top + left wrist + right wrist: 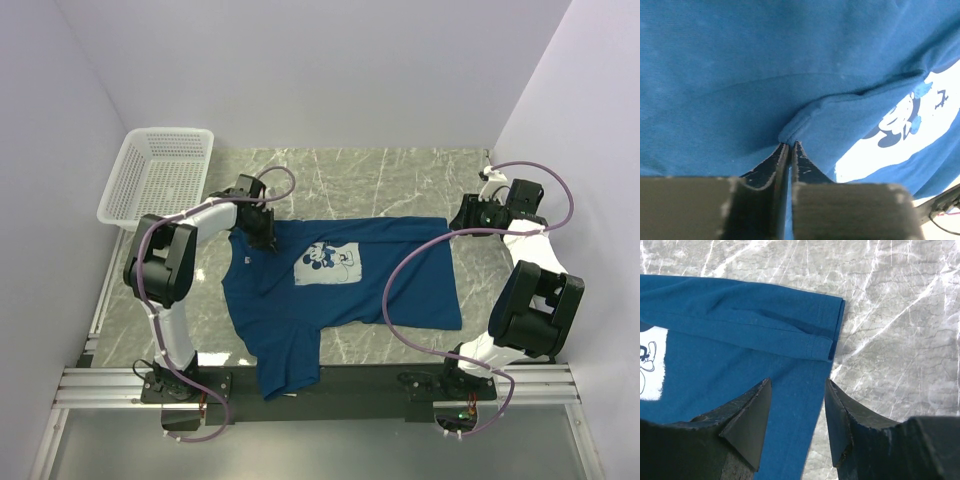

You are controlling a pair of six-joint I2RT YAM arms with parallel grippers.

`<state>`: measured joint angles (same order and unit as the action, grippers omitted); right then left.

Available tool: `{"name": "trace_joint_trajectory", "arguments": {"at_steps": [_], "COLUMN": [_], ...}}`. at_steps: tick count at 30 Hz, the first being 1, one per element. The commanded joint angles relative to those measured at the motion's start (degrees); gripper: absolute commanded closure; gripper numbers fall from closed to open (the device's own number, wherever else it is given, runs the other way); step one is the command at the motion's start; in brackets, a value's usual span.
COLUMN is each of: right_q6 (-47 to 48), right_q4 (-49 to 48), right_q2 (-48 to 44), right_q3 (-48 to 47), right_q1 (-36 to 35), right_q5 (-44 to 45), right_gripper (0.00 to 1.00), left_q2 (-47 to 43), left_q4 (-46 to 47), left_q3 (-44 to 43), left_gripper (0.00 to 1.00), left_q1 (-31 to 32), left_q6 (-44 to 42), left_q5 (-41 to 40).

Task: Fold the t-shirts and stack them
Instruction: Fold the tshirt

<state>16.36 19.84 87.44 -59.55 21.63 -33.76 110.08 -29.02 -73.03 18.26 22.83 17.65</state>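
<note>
T-shirt (340,290) lies flat; left gripper (790,145) pinches a far-left fold shut. Right gripper (797,385) hangs open above the far-right hem corner (835,330) and stays still while the left gripper lets go.

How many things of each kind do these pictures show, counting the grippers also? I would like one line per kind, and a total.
blue t-shirt: 1
white mesh basket: 1
grippers: 2 (left gripper, right gripper)
Total: 4
</note>
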Motion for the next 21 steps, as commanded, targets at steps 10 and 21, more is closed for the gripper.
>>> {"name": "trace_joint_trajectory", "arguments": {"at_steps": [10, 21], "right_q6": [0.0, 2.4], "right_q4": [0.3, 3.3], "right_q2": [-3.2, -1.1], "right_q3": [-0.2, -3.0], "right_q1": [0.0, -0.3], "right_q5": [-0.9, -1.0], "right_gripper": [0.46, 0.46], "left_q2": [-11.6, -19.4], "left_q4": [-4.0, -3.1], "left_q3": [3.6, 12.1], "left_gripper": [0.99, 0.41], "left_q1": [6.7, 13.7], "left_q6": [-3.8, -5.2], "left_q5": [13.2, 17.2]}}
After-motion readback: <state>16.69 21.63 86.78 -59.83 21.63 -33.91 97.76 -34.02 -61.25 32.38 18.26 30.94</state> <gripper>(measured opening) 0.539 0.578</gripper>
